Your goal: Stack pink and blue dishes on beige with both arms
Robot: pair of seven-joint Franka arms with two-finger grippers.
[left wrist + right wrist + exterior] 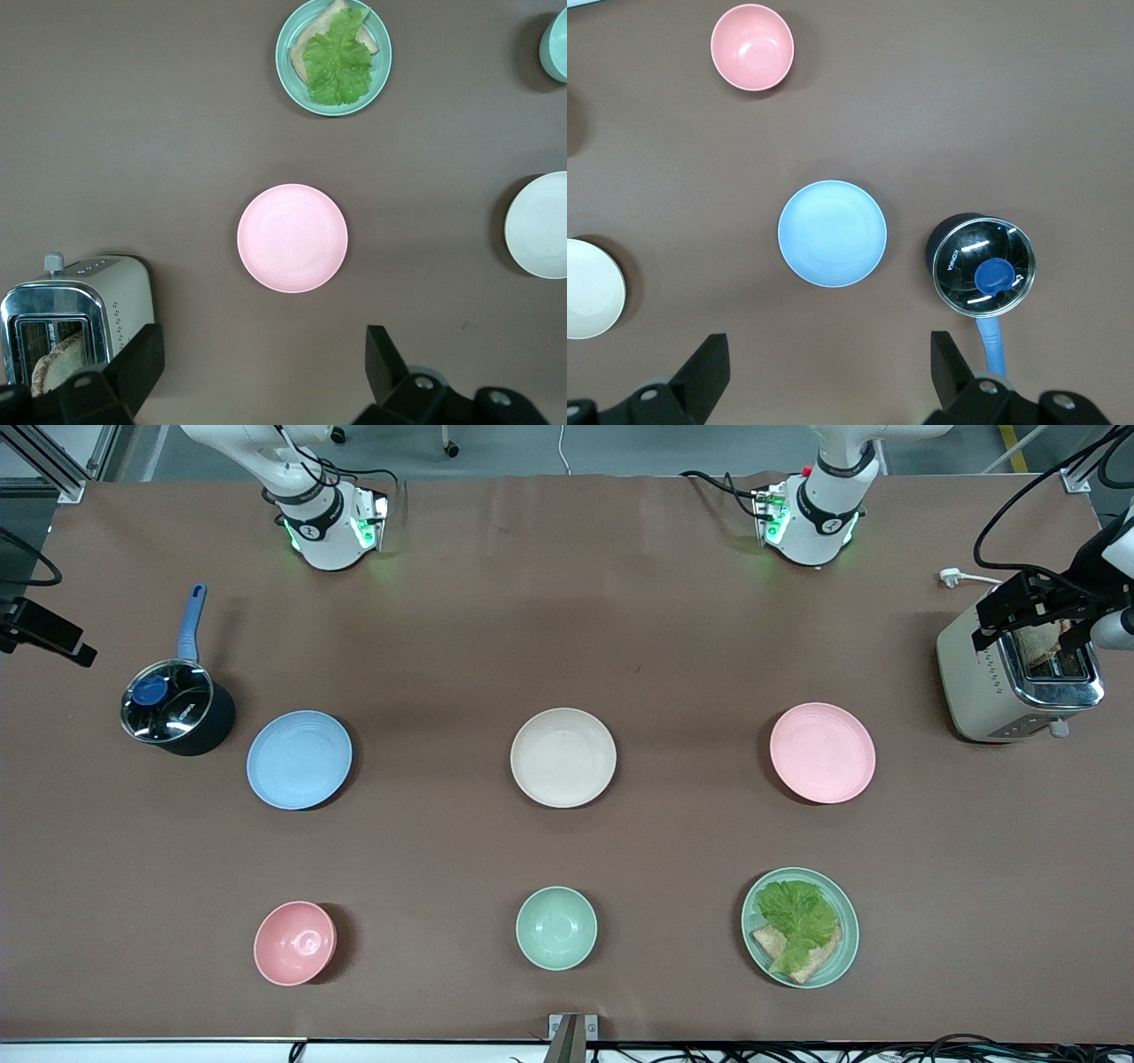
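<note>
The cream-beige plate [563, 757] lies in the middle of the table. In the same row, the pale blue plate [299, 759] lies toward the right arm's end and the pale pink plate [822, 752] toward the left arm's end. All three are flat on the table, apart and bare. High over the table, my left gripper [264, 365] hangs open and holds nothing, with the pink plate [292, 238] just ahead of its fingers. My right gripper [830, 363] is also high, open and holding nothing, with the blue plate [833, 234] ahead of it.
A lidded dark saucepan [174, 708] with a blue handle stands beside the blue plate. A toaster [1019, 677] stands beside the pink plate. Nearer the front camera lie a pink bowl [295, 942], a pale green bowl [556, 927] and a green plate with lettuce on bread [800, 926].
</note>
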